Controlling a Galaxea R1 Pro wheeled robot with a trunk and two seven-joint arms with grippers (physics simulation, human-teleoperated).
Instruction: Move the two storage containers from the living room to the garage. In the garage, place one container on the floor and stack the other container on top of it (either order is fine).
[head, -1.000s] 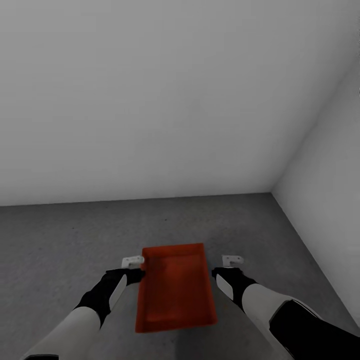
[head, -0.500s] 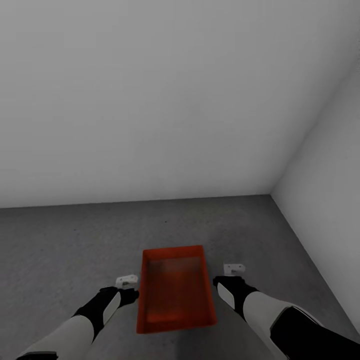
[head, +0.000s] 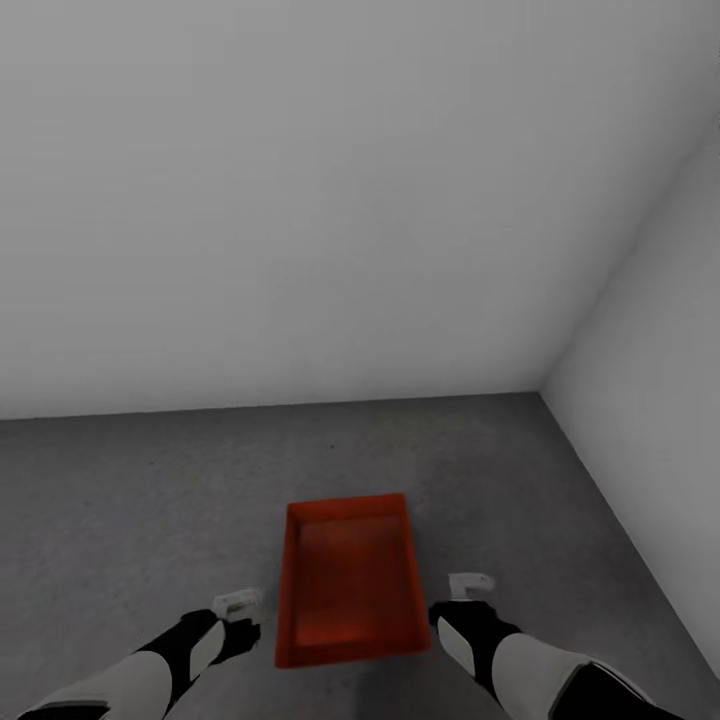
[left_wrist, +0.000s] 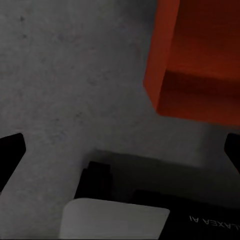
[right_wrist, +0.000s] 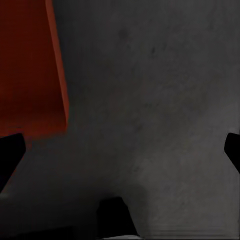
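Container (head: 350, 590) on grey garage floor (head: 130, 510)

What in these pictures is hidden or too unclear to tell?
- Second bin: the head view has one bin on the floor; whether there is another, unknown.
- Left wrist view: the bin runs off the edge.
- Right wrist view: bin cut off likewise.
- Left gripper and right gripper: too small in the head view to judge the jaws.

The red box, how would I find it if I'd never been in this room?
Look to the corner where two pale grey walls meet over the dark concrete floor. The storage container sits on that floor between the left gripper and right gripper. It's the only orange-red thing, open-topped and empty.
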